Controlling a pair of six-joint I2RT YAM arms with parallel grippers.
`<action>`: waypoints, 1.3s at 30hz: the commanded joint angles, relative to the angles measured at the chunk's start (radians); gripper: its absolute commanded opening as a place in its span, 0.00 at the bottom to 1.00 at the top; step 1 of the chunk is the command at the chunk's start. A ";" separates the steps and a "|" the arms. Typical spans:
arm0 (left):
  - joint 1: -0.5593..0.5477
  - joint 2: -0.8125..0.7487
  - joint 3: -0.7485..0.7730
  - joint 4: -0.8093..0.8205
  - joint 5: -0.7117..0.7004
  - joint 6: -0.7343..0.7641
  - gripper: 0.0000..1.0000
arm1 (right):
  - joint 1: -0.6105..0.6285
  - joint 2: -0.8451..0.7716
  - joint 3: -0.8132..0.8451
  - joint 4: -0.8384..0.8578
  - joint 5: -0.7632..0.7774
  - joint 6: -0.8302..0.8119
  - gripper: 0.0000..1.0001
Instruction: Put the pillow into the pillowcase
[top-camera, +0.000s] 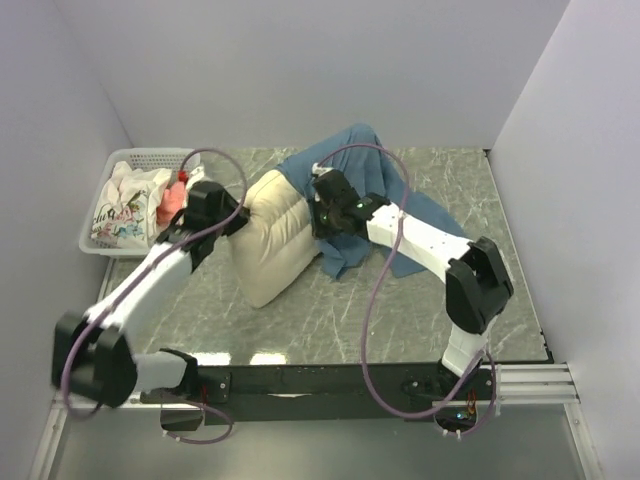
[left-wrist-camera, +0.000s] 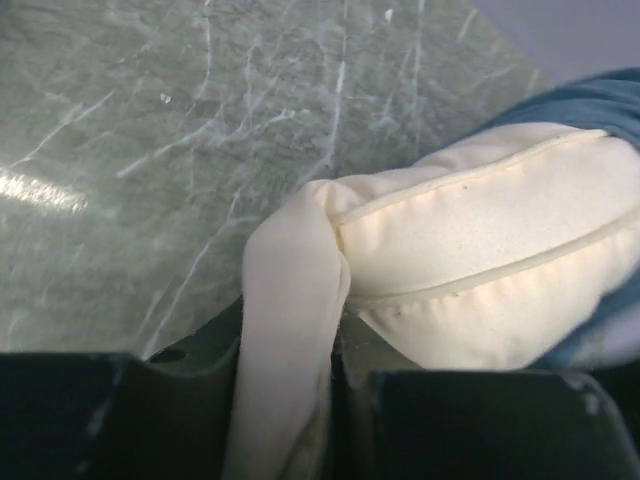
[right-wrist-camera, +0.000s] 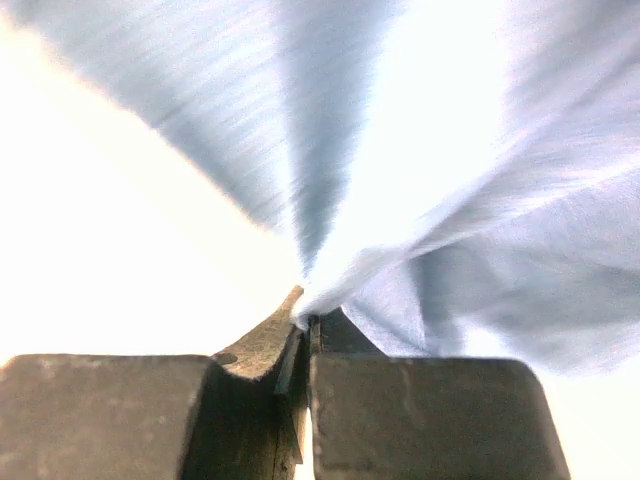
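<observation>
pillow (top-camera: 275, 245): cream cloth, matt, soft, with raised stitched seams; pillowcase (top-camera: 350, 140): thin blue fabric, matt, wrinkled; worktop (top-camera: 330, 310): grey-green stone-look slab, white veins, smooth, glossy, glare patches; basket (top-camera: 150, 155): white plastic lattice; printed cloth (top-camera: 125, 215) in it: white fabric, matt; pink fabric (top-camera: 172, 200): matt; arm shells (top-camera: 140, 285): smooth white and black plastic, slight sheen; cables (top-camera: 375, 290): smooth purple sheath

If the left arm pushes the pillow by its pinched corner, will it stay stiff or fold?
Likely it folds: the pillow is squeezed thin at its corner in the left gripper, so the filling yields. Plump and puffy, it looks light for its size. On the smooth table it may slide, not roll.
</observation>
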 joint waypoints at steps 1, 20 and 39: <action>-0.020 0.262 0.071 -0.042 0.100 0.034 0.15 | 0.118 -0.129 0.025 -0.118 0.056 -0.019 0.00; -0.054 -0.181 0.044 -0.312 -0.069 -0.005 0.99 | -0.001 0.023 0.167 -0.141 0.041 -0.068 0.07; -0.538 -0.359 -0.721 0.390 0.047 -0.555 0.99 | 0.036 -0.239 0.075 -0.146 0.176 -0.031 0.70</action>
